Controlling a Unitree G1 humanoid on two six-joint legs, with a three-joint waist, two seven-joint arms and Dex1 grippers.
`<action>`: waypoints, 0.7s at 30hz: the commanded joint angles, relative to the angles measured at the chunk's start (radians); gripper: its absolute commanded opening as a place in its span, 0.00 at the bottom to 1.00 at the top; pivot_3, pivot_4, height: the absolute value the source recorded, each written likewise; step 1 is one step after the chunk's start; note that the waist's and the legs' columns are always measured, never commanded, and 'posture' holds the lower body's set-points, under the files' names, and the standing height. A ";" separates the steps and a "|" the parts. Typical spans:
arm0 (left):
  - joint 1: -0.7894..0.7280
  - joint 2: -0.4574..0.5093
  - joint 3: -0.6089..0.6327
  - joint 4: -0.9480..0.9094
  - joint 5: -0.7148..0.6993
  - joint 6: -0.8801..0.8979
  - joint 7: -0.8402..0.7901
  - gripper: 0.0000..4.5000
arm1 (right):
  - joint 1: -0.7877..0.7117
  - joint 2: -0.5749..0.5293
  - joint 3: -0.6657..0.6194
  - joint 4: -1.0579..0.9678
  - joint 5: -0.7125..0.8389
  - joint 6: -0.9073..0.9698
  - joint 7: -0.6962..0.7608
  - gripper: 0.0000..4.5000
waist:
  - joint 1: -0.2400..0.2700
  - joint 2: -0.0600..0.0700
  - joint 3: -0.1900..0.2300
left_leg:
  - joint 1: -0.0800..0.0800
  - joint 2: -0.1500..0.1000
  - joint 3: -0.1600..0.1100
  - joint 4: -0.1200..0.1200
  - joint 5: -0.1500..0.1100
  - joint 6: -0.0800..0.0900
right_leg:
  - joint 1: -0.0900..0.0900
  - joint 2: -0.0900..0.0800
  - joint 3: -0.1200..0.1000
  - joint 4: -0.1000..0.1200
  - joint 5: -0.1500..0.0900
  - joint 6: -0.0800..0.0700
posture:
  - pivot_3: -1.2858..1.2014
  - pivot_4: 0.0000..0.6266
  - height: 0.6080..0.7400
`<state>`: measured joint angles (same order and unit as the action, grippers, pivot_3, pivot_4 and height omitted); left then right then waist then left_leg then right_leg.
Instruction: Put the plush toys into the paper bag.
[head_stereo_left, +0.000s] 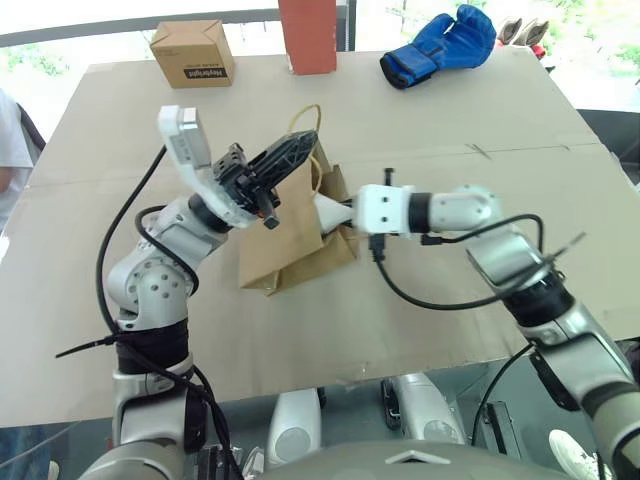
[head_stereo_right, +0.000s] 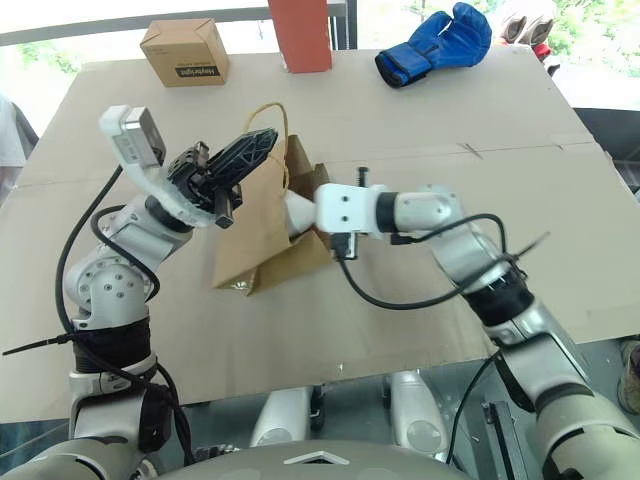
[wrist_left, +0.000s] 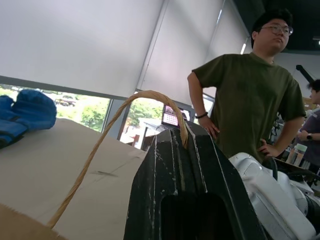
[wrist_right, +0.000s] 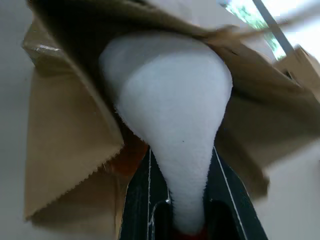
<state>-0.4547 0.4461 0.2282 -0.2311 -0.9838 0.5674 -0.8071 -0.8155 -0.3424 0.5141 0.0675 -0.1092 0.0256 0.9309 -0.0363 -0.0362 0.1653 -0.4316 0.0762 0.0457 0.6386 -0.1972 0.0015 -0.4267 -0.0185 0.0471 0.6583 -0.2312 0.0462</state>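
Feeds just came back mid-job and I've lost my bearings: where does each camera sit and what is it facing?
Head pair: look down over both arms at the paper bag on the table.
Left wrist: along the left tool, shut on the bag handle; a person stands beyond.
Right wrist: along the right tool, shut on the white plush toy at the bag mouth.
Shared: all views show the bag.
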 joint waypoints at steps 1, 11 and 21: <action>-0.012 0.010 0.006 -0.037 -0.026 0.014 -0.008 0.00 | -0.082 0.071 0.044 0.146 -0.058 -0.160 -0.017 0.01 | 0.000 0.000 0.000 | 0.000 0.000 0.000 0.000 0.000 0.000 | 0.000 0.000 0.000 0.000 0.000 0.000 | 0.52 0.24 1.00; 0.041 0.001 0.024 -0.101 -0.049 0.036 0.034 0.00 | -0.181 0.272 0.045 0.549 -0.117 -0.375 -0.103 0.01 | 0.000 0.000 0.000 | 0.000 0.000 0.000 -0.001 0.000 0.000 | 0.000 -0.001 0.000 0.001 0.000 0.000 | 0.52 0.24 1.00; 0.135 0.041 0.072 -0.143 -0.064 0.024 0.046 0.00 | -0.094 0.268 -0.010 0.533 -0.068 -0.408 -0.057 0.88 | -0.003 0.000 0.000 | 0.001 0.001 0.000 -0.001 0.000 0.000 | 0.000 -0.001 -0.001 0.002 0.000 0.000 | 0.52 0.24 1.00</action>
<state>-0.3254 0.4725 0.2667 -0.3293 -1.0257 0.6075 -0.7514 -0.9291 -0.0523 0.5327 0.6709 -0.2073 -0.3973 0.8437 -0.0395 -0.0362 0.1653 -0.4310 0.0767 0.0456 0.6375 -0.1972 0.0013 -0.4268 -0.0193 0.0466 0.6600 -0.2312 0.0458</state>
